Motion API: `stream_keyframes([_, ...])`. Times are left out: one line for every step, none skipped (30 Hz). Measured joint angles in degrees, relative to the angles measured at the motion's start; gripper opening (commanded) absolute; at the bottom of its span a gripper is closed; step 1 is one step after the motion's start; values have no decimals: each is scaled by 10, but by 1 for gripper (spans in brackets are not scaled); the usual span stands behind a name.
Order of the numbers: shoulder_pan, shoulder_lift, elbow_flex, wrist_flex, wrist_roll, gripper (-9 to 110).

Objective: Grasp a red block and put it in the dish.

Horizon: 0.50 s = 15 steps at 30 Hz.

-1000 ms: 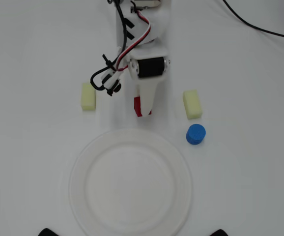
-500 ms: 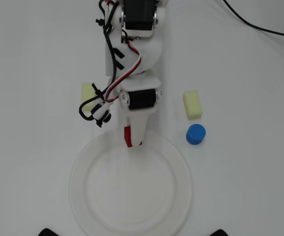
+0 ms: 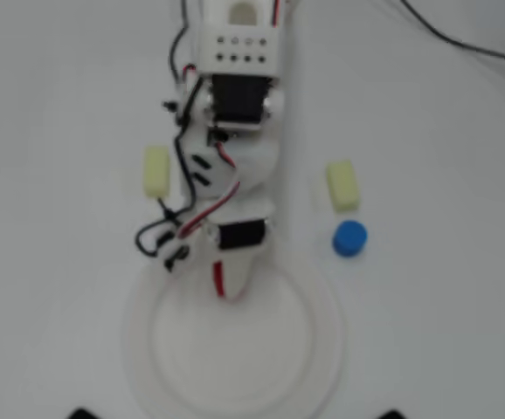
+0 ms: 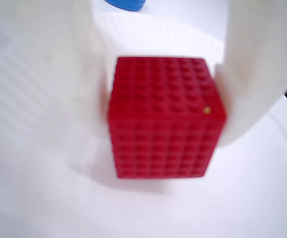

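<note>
The red block [image 4: 163, 119] is a dark-red studded cube and fills the middle of the wrist view, pressed between my two white fingers [image 4: 255, 74]. My gripper [image 4: 163, 124] is shut on it, just over the white floor of the dish [image 4: 262, 198], where it casts a shadow. In the overhead view the gripper [image 3: 226, 292] reaches over the far rim of the large round dish [image 3: 139, 349]. There only a red sliver of the block [image 3: 220, 285] shows beside the finger.
A blue cylinder [image 3: 349, 237] stands right of the arm near the dish rim; it also shows at the top of the wrist view [image 4: 126, 4]. Two pale yellow oblong blocks lie left [image 3: 156, 170] and right [image 3: 342, 185] of the arm. A black cable [image 3: 462, 39] crosses the top right.
</note>
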Motion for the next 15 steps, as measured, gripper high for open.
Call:
stream_keyframes([2,0,-1,4,4,9])
stream_keyframes([2,0,-2,9,5,11])
stream_keyframes([2,0,-4,14,6,12])
stream_keyframes([2,0,-4,21,6,13])
stream_keyframes([2,0,-4,25,6,15])
stream_keyframes([2,0,-4,30,6,16])
stream_keyframes([2,0,-4,34,6,17])
stream_keyframes([2,0,-4,40,6,18])
stream_keyframes([2,1,-4,47,6,20])
stream_keyframes([3,1,-4,54,6,21])
stream_keyframes([3,4,-4,64,6,22])
stream_keyframes([3,5,-4,72,6,22])
stream_keyframes([4,11,-4,81,7,22])
stream_keyframes([4,19,-4,92,7,23])
stream_keyframes([5,28,-4,105,7,23])
